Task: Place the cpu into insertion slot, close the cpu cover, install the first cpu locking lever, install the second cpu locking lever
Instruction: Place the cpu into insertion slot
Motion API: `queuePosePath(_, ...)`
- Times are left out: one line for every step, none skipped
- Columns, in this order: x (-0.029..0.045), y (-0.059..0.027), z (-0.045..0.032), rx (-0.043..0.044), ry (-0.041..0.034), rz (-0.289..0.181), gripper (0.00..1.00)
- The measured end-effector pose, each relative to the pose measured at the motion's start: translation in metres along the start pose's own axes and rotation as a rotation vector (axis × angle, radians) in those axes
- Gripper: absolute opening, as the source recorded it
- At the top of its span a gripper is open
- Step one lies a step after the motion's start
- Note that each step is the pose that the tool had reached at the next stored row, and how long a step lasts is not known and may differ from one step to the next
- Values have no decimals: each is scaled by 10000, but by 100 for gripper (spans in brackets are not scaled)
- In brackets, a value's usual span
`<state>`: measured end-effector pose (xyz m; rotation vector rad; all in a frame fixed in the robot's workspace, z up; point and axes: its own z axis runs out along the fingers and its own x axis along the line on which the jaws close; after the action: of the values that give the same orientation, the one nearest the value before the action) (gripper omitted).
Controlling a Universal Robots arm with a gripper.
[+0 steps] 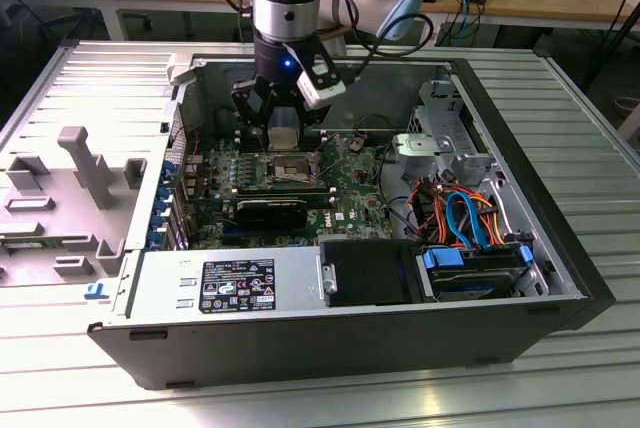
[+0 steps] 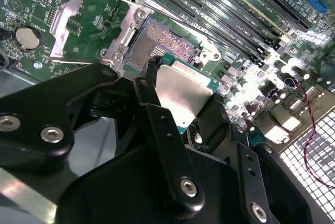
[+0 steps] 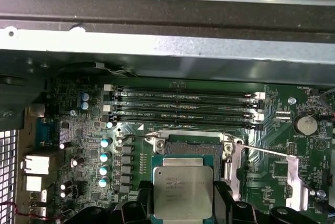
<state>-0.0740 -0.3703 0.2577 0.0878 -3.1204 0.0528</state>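
Over the motherboard inside the open computer case (image 1: 330,343), your gripper (image 1: 283,136) is clamped on the cpu (image 1: 284,132), with a finger on each of two opposite edges. The exterior view gives you the overall placing: the chip hangs just above the insertion slot (image 1: 290,166), not yet seated, towards the far side of the case. Both wrist views add what that view cannot. You see the chip's dull metal top between the black fingers (image 2: 157,119), and the slot's dark contact field lying bare beside it. The cpu cover (image 3: 294,179) is swung open to one side of the slot, with a thin locking lever (image 3: 264,150) raised across it. Memory slots (image 3: 183,106) run along another side.
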Motion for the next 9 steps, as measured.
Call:
queuePosePath(-2,0,9,2,0,0,55)
queuePosePath(-4,-1,17,5,0,-1,55)
queuePosePath(-9,-2,23,8,1,-2,55)
queuePosePath(-9,-2,29,7,0,1,55)
queuePosePath(-10,-3,32,7,1,1,55)
queuePosePath(-11,-3,36,8,1,0,55)
queuePosePath(-12,-4,40,9,1,0,55)
queuePosePath(-13,-4,43,8,1,0,55)
queuePosePath(-14,-4,47,9,0,0,55)
